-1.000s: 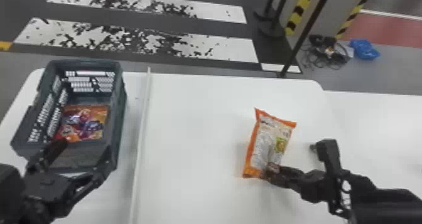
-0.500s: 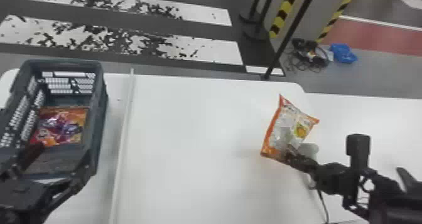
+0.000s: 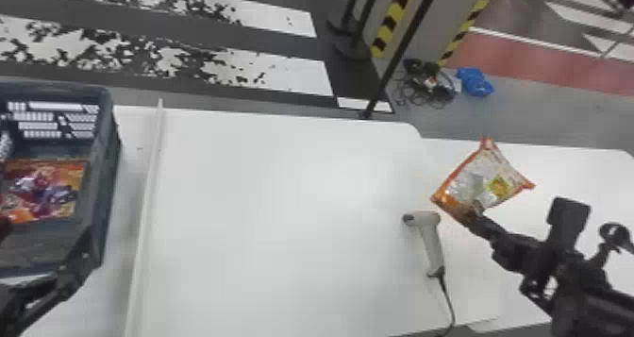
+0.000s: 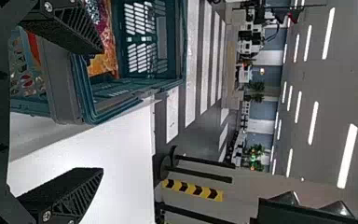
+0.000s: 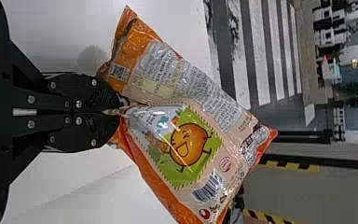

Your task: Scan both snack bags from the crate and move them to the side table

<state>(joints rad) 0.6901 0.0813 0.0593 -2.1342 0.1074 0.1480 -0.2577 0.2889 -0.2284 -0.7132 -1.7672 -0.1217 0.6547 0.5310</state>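
We clench an orange-edged snack bag (image 3: pixel 483 180) in our right gripper (image 3: pixel 474 219), a handheld scanner (image 3: pixel 431 244) to its left; our left gripper (image 3: pixel 45 239), fingers spread, is at the crate (image 3: pixel 109 171).

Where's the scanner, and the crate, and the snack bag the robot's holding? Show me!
Scanner (image 3: pixel 433 246), head view: on its handle.
Crate (image 3: pixel 102 180), head view: on its right wall.
Snack bag (image 5: pixel 189 144), right wrist view: on the smiling orange cartoon.

The snack bag (image 3: pixel 486 178) has moved over the side table (image 3: pixel 575 173).
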